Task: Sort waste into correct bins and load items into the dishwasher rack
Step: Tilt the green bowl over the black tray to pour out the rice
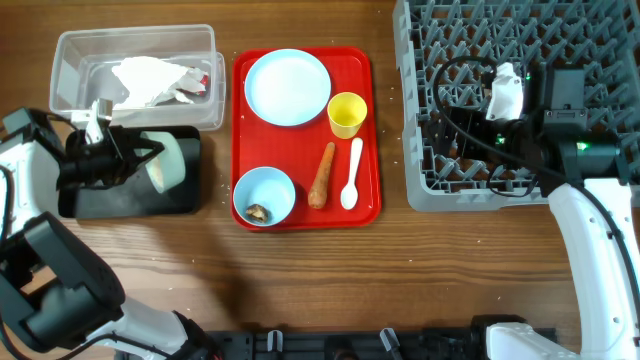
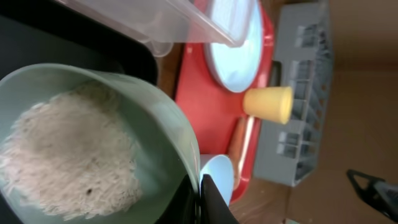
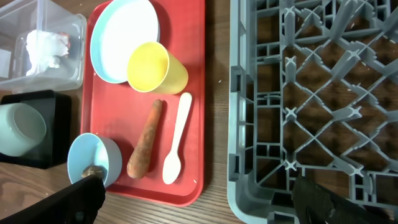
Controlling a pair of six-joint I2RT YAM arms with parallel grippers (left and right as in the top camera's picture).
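While the pale mint round bowl point(image 1: 168, 160) is held tipped on its side above the shallow black rectangular tray point(image 1: 130, 200), the waste-sorting step is judged to be in hand. The bowl's rim is clamped between the jaws of the left gripper point(image 1: 140, 158), and a mass of loose white rice grains point(image 2: 68, 155) is seen lying against the bowl's wall in the left wrist view.

The crumpled white paper napkin point(image 1: 150, 78) lies in the clear plastic rectangular tub point(image 1: 70, 60). On the flat red serving tray point(image 1: 300, 150) are found the pale blue round plate point(image 1: 288, 87), the small yellow cup point(image 1: 346, 113), the orange carrot piece point(image 1: 322, 175), the white plastic spoon point(image 1: 351, 172) and a second pale blue bowl point(image 1: 264, 192) containing a small brown food scrap point(image 1: 257, 212).

The right gripper point(image 3: 202, 196) is held over the large grey plastic dishwasher rack point(image 1: 470, 40), its jaws spread wide and empty. No dishes are seen in the visible parts of the rack.

A steeper tilt or a shake is probably called for next, so that the rice falls within the black tray's walls.
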